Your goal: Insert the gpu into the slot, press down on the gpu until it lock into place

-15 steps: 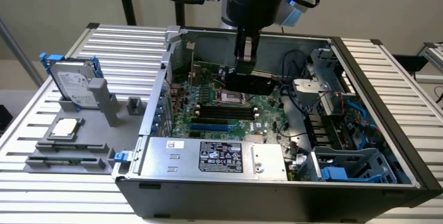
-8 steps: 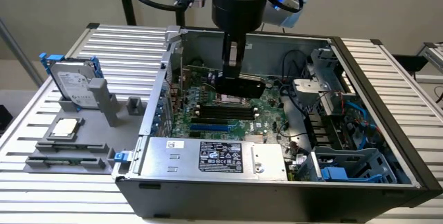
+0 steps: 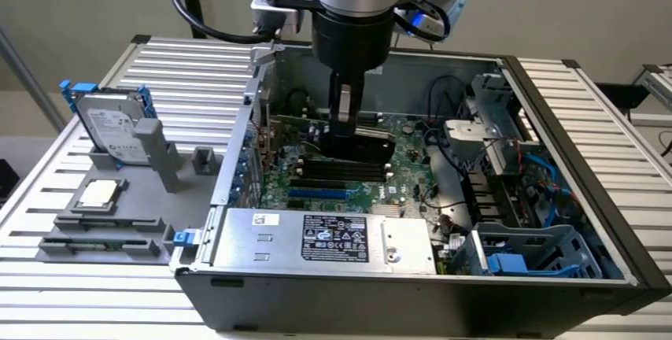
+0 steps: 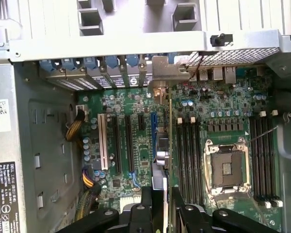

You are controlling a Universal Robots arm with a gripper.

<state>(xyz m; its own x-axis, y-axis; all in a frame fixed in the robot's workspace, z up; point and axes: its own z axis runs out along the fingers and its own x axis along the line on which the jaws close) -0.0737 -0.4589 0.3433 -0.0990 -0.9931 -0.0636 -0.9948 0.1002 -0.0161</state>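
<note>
**A:** You're in the room. What's the status?

**B:** Near to far. The power supply (image 3: 326,238) is closest to me, at 6 o'clock from the gripper (image 4: 161,209). Behind it is the slot (image 3: 318,194), then the black memory slots (image 3: 338,170). The gpu (image 3: 363,149) stands on edge, pinched across its thickness by the fingers, low over the board. It looks just beside the blue strip, on the memory side. I can't tell if the contact edge has entered.

**A:** Risks?

**B:** My guess is lateral offset. Pressing while off-line puts the card edge onto the board or a memory latch. The bracket end could snag the rear bay clips (image 4: 94,63). The card could also tilt in the grip under load.

**A:** Clearance?

**B:** It's tight at 9 o'clock, where the case wall (image 3: 252,120) is near the bracket end. There are cables (image 3: 441,100) at 2 o'clock and a drive cage (image 3: 525,249) at 4, well apart. The far wall (image 3: 441,60) at 12 is clear of the arm. It's open above.
</note>
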